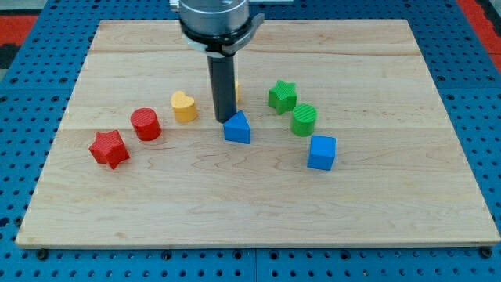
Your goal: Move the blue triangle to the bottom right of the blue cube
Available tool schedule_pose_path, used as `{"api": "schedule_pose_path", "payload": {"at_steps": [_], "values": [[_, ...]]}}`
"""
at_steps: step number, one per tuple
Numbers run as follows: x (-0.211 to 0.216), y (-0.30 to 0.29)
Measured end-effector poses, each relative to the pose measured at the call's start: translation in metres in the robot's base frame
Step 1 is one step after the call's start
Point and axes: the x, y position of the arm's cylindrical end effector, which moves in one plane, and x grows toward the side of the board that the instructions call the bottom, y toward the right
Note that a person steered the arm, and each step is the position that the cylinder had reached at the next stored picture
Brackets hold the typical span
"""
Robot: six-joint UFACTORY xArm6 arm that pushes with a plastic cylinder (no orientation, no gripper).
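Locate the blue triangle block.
The blue triangle block sits near the board's middle, just below-right of my tip, with the blue cube toward the view's lower right.

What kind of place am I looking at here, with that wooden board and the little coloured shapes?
Most likely a robotics lab test bench. A wooden board lies on a blue perforated table, small blocks such as the blue triangle and blue cube are scattered on it, and my tip rests just left of the triangle's top.

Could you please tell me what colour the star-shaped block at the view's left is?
Red star; the camera view shows it.
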Motion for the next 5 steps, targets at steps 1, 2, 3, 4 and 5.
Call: {"api": "schedule_pose_path", "payload": {"at_steps": [1,2,3,4,5], "values": [[0.005,0.002],[0.030,0.002],[0.054,0.017],[0.073,0.026],[0.094,0.034]]}}
